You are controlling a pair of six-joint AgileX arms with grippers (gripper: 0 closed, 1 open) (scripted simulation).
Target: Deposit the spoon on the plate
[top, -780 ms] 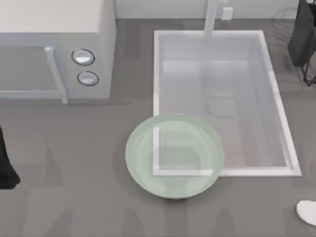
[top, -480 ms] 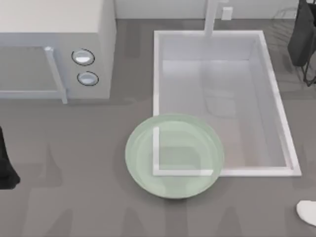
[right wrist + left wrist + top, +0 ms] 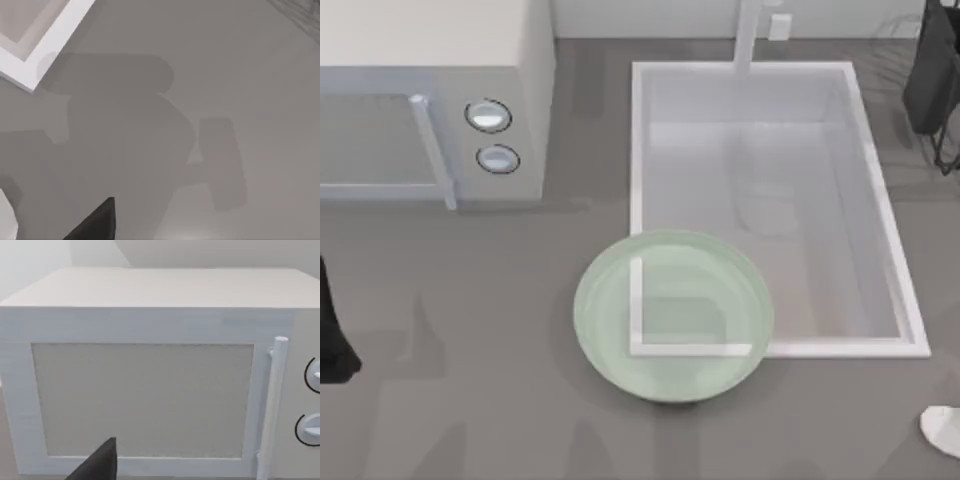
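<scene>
The plate [image 3: 672,315], pale green and see-through, lies at the middle front of the counter, overlapping the sink's near left corner. A small white rounded piece, which looks like the spoon [image 3: 942,430], lies at the lower right edge of the top view, cut off by that edge. A white sliver that may be the same spoon [image 3: 7,220] appears in the right wrist view. My right arm [image 3: 932,75] stands out of the top view, off its right side, near the white piece. One dark finger [image 3: 97,222] of it hangs over bare counter. My left arm [image 3: 332,335] is parked at the left edge.
A white microwave [image 3: 430,100] fills the back left; the left wrist view faces its door [image 3: 142,400], with one dark finger [image 3: 100,464] low in that view. The white sink [image 3: 760,200] takes the back middle. Grey counter lies open along the front.
</scene>
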